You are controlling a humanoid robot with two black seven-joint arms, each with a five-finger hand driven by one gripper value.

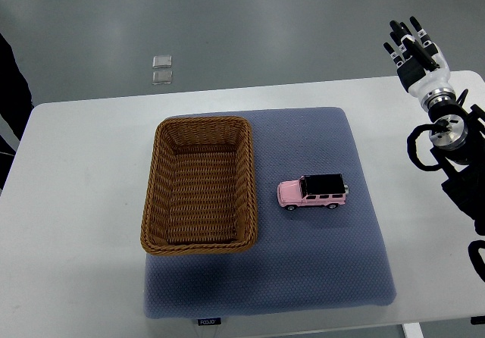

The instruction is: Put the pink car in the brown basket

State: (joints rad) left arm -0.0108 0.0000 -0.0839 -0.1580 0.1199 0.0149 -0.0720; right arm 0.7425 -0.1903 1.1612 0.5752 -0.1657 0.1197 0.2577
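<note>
A pink toy car with a black roof stands on its wheels on the blue-grey mat, a little right of the brown wicker basket. The basket is rectangular and holds nothing. My right hand hovers at the table's far right corner, well away from the car, fingers extended and spread, holding nothing. Its arm runs down the right edge. No left arm shows.
The mat lies on a white table. Two small clear squares lie on the grey floor beyond the table. A dark shape stands at the left edge.
</note>
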